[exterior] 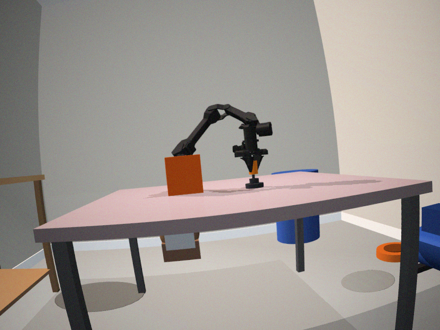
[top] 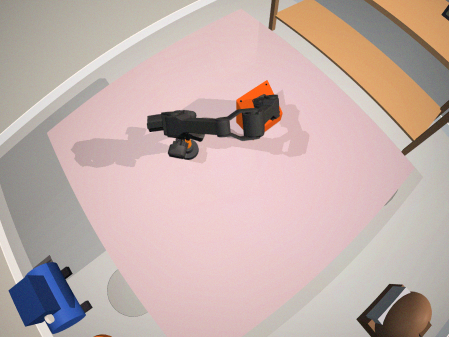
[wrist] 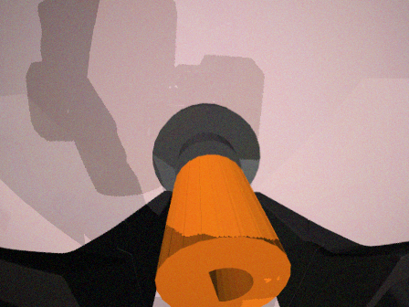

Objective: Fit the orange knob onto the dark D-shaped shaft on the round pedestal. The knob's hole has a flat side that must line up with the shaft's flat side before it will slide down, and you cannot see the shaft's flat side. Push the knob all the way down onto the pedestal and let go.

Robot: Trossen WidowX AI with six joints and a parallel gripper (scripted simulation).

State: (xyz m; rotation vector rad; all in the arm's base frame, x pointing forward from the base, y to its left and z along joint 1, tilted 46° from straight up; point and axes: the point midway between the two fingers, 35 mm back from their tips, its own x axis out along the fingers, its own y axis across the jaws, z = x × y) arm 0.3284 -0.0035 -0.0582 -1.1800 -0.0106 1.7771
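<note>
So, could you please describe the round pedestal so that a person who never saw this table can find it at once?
On the pink table, look near the tall orange block that carries the black arm. Directly under the arm's hand, shut on the orange knob, stands the round pedestal. It is the only small dark disc on the table, low and flat, unlike the tall orange block.
</note>
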